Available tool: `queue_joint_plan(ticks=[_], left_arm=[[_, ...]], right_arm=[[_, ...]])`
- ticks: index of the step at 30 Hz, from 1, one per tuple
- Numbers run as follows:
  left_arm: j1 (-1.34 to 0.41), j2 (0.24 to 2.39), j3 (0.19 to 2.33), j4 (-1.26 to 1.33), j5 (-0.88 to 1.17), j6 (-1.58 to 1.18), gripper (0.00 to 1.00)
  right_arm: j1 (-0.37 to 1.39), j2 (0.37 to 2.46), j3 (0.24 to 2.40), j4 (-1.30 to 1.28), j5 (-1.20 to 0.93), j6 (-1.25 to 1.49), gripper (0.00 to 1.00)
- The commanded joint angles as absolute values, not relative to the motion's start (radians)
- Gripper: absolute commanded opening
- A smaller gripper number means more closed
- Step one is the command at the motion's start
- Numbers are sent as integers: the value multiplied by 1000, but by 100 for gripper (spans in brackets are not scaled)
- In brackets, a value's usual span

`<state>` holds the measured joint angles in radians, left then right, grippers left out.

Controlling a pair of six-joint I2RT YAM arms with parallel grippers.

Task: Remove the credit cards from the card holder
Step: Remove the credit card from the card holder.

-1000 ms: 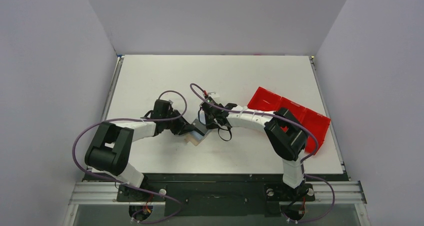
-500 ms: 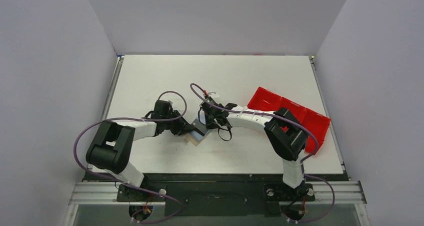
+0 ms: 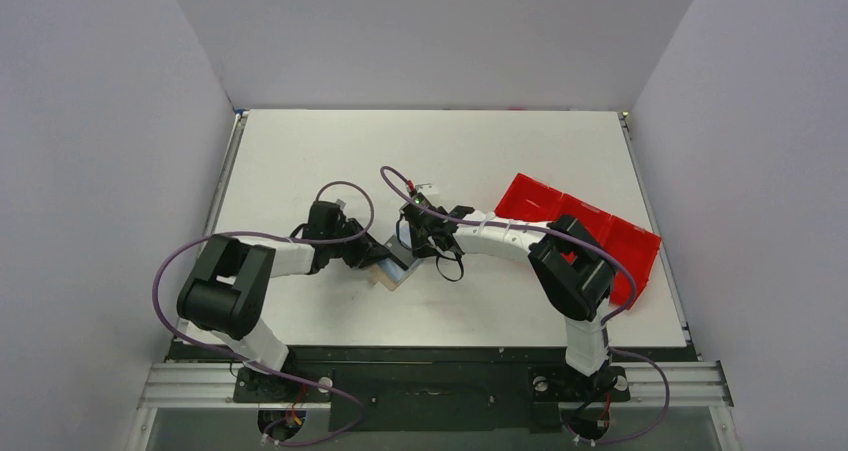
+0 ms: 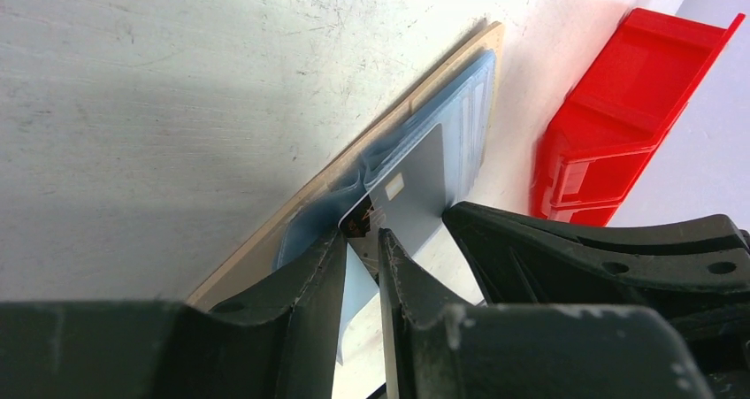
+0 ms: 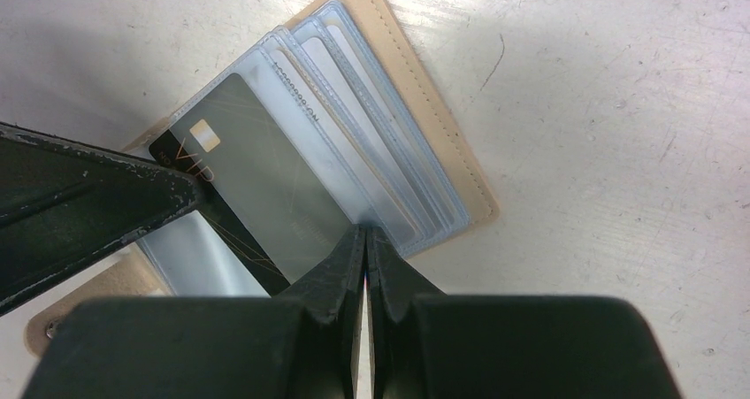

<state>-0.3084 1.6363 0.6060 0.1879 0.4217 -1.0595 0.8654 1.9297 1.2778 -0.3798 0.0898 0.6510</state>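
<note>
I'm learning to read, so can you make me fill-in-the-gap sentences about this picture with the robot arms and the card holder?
1. The tray on the table beside the right arm is coloured ___.
2. The card holder is not folded shut; it lies ___.
3. The gold letters on the dark card read ___.
4. The right end effector touches the card holder's sleeves with its jaws ___.

Missing words: red; open; VIP; shut.

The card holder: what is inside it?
Clear sleeves fan out inside the card holder; a dark grey card with a chip lies among them. The right end effector covers its near end; whether other sleeves hold cards is unclear.
</note>
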Motion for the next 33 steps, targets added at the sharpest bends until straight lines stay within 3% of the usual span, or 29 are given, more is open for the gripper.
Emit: queue_joint_plan(ticks=[1,19,21,33], left_arm=[[-305,1662,584,272,391,-1068,19],[-304,1643,562,375,371,-1122,8],[-305,1647,562,386,372,-1128,0],[-302,1622,566,318,332,-1107,0]], right_arm=[[869,1981,1259,-405,106,654,0],[868,1986,1253,-410,91,654,0],[868,1986,1251,-409,90,654,0],[835,1978,1230,-409,95,678,0]])
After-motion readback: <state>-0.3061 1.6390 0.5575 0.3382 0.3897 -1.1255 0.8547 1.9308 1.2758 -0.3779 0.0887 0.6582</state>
